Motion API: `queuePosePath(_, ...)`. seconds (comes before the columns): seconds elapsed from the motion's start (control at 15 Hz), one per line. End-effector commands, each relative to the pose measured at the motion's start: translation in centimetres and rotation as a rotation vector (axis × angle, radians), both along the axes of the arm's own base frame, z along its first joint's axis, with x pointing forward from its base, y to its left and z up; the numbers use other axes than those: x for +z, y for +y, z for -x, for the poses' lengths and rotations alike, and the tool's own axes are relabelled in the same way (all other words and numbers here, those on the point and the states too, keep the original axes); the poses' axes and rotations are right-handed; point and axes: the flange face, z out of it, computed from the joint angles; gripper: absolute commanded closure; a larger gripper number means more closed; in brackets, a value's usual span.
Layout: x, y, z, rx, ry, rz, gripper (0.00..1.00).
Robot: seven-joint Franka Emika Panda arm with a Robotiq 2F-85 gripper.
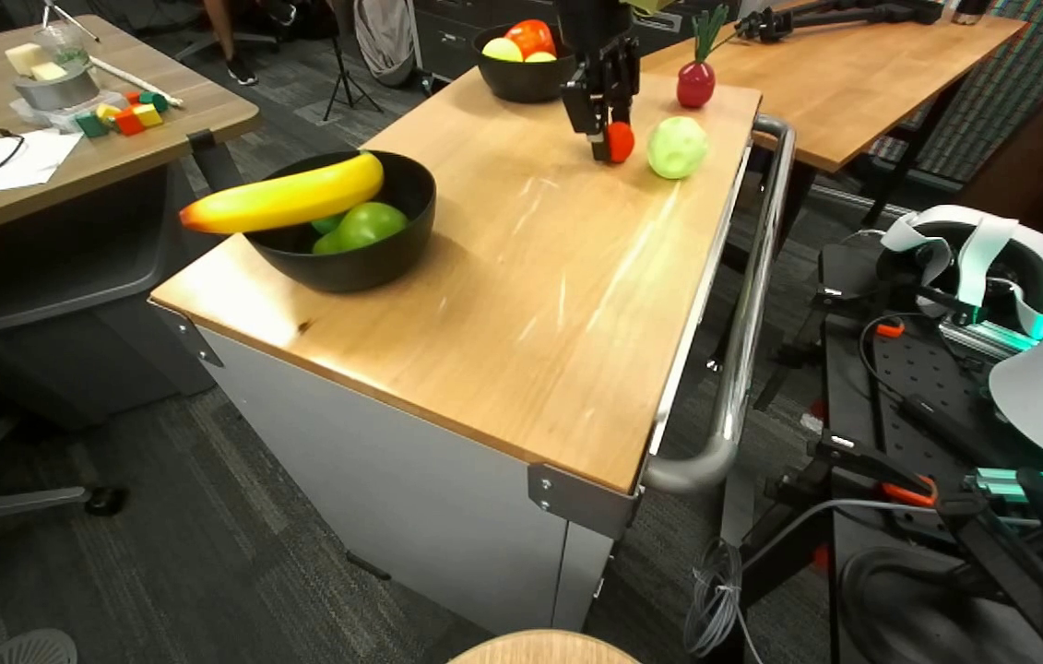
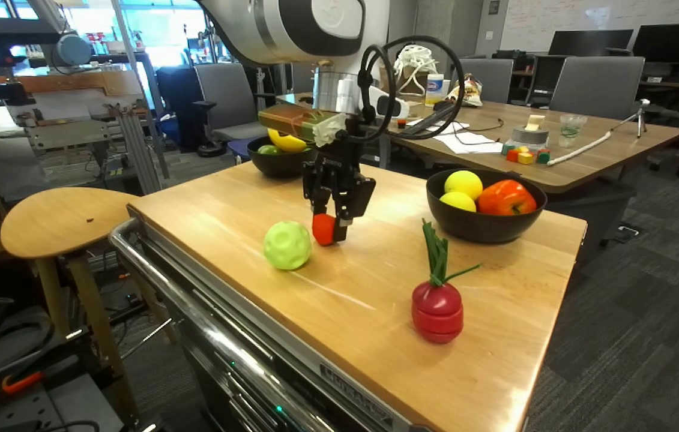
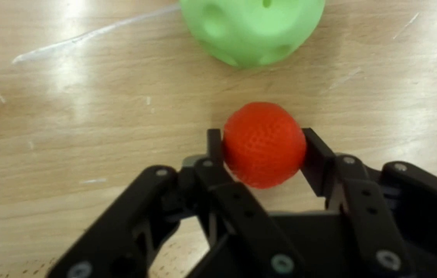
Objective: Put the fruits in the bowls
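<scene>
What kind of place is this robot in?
Probably a robotics lab, maybe part of an office: there's a robot arm, a whiteboard with writing on it, and a VR headset.

The small ball (image 3: 263, 143) is red, the larger ball (image 2: 287, 245) pale green. Both bowls (image 1: 346, 269) and the gripper (image 3: 263, 150) are black. The banana (image 1: 295, 195) is yellow, reddish-tipped; the leafy vegetable (image 2: 437, 312) red and green; the tabletop (image 1: 484, 350) grained light brown.

Tabletop (image 1: 503, 314) in every view, wrist view close overhead.
</scene>
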Motion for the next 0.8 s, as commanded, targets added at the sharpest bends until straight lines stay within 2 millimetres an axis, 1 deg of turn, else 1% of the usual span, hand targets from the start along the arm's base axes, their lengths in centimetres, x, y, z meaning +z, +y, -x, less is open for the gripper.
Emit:
queuePosePath(0.0, 2.7, 2.5, -0.6, 0.041, -0.039, -0.039, 0.77)
queuePosePath(0.07, 3.9, 3.6, -1.0, 0.064, -0.07, -0.074, 0.77)
queuePosePath(0.27, 8.4, 8.2, -2.4, 0.172, -0.172, -0.169, 0.77)
queuePosePath(0.33, 9.9, 9.8, -3.1, 0.217, -0.205, -0.179, 0.77)
queuePosePath(0.47, 12.2, 12.7, -4.7, 0.314, -0.26, -0.204, 0.77)
queuePosePath(0.53, 13.0, 13.9, -5.5, 0.361, -0.283, -0.223, 0.77)
queuePosePath(0.6, 13.3, 15.2, -6.6, 0.41, -0.301, -0.243, 0.77)
queuePosePath(0.73, 13.4, 17.4, -8.2, 0.499, -0.324, -0.302, 0.77)
